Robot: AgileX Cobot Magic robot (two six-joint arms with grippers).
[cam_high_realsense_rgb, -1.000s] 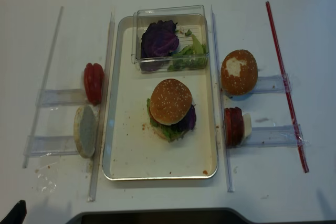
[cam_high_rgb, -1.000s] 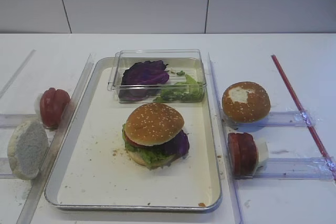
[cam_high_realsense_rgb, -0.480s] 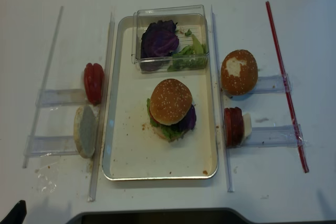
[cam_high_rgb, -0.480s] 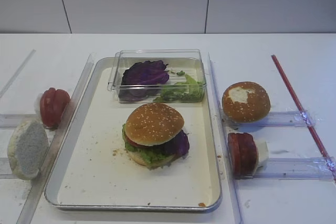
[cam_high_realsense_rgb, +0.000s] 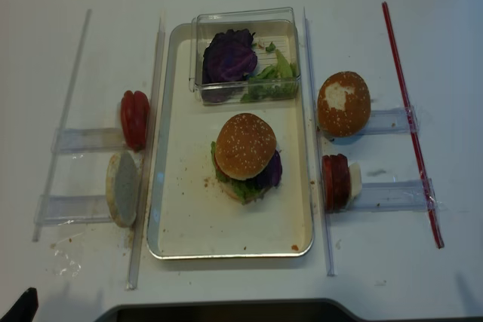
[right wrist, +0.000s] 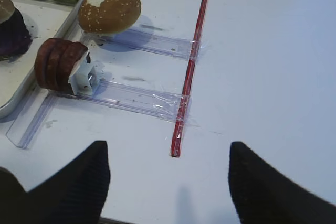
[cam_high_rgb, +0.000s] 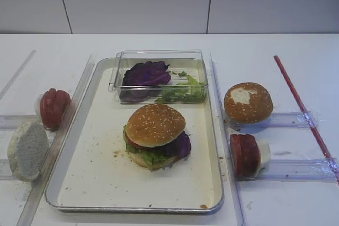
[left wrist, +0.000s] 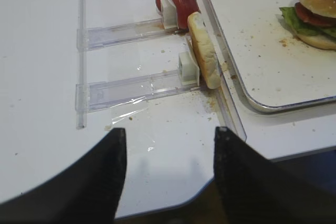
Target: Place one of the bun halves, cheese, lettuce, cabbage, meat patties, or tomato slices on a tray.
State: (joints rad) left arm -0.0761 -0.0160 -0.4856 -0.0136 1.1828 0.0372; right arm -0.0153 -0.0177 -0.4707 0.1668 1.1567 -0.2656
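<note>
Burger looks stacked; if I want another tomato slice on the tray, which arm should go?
Left, probably. The tomato slices stand in a holder left of the tray, ahead of the open left gripper. The right gripper, also open, faces the patties.

Front high view faces tray (cam_high_rgb: 213, 130) obliquely; realsense looks straight down on tray. Wrist views low, near: right of tray, left of tray. All share tray edge.

No legible text, label, brand, number or sign was found in any view; none could be read on any item.
</note>
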